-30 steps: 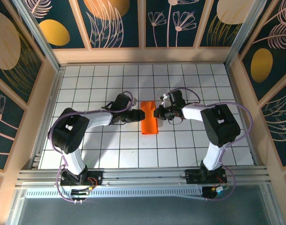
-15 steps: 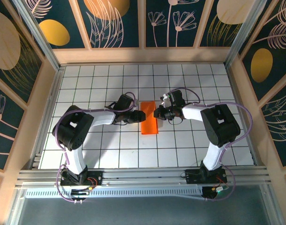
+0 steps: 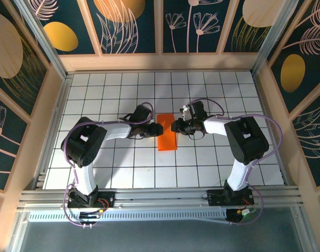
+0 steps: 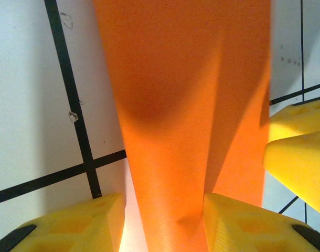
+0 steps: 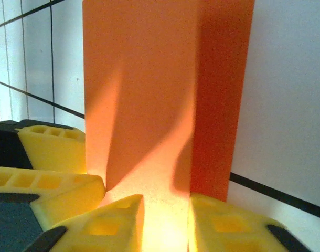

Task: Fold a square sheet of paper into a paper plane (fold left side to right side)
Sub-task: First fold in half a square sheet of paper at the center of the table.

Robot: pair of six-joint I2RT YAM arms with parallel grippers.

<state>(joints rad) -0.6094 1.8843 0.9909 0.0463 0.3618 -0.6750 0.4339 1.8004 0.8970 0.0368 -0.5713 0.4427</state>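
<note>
the folded orange paper (image 3: 167,138) lies flat as a narrow strip near the middle of the gridded table (image 3: 113,94), between the two claws. the left gripper (image 3: 156,129) is at its left edge and the right gripper (image 3: 175,126) at its right edge, both about midway along its length. in the left wrist view the left gripper's yellow fingers (image 4: 76,226) stand spread, with paper in the gap between them. in the right wrist view the right gripper's fingers (image 5: 228,226) are slightly apart, with glowing paper in the narrow gap, not pinched.
</note>
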